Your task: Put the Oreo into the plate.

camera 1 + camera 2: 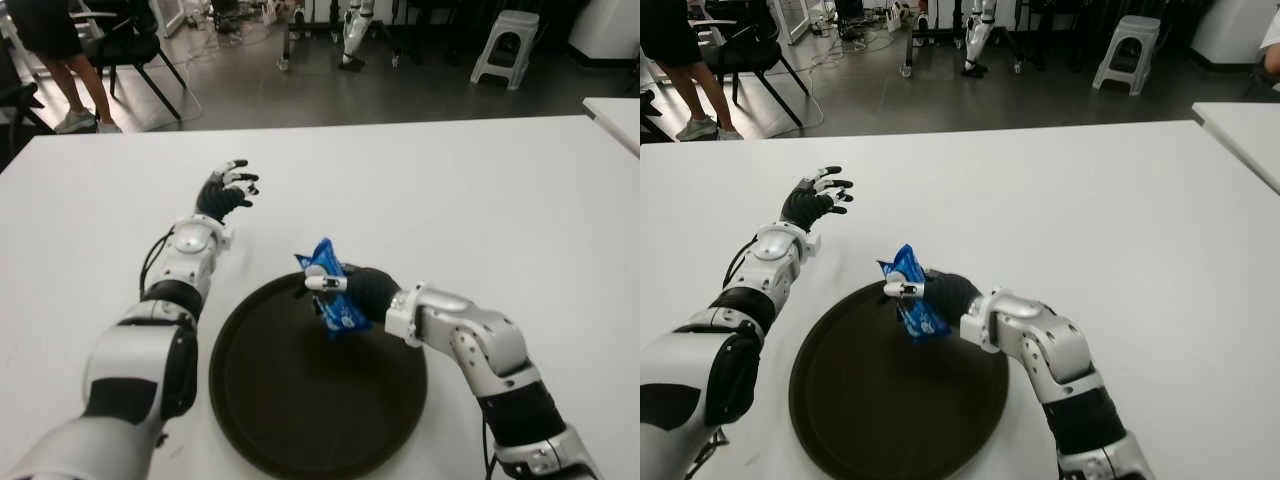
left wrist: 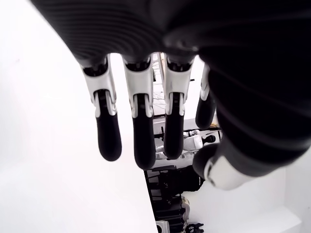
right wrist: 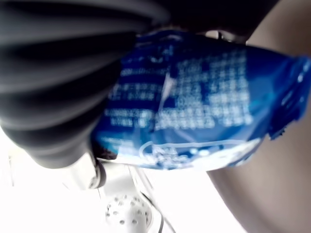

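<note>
From the eye views, your right robot hand (image 1: pixel 345 290) grips the blue Oreo packet (image 1: pixel 335 300) over the far rim of the dark plate (image 1: pixel 300 400); the carry looks nearly done, so your next move is probably to lower a little toward the plate's middle and let the fingers go; the left robot hand (image 1: pixel 228 190) shows beyond the plate on its left side, above the white tabletop (image 1: pixel 480 190); nothing lies between packet and plate.

In the left wrist view, its fingers (image 2: pixel 141 136) hang spread, holding nothing.

In the right wrist view, the packet fills the frame, clamped against the dark palm.
</note>
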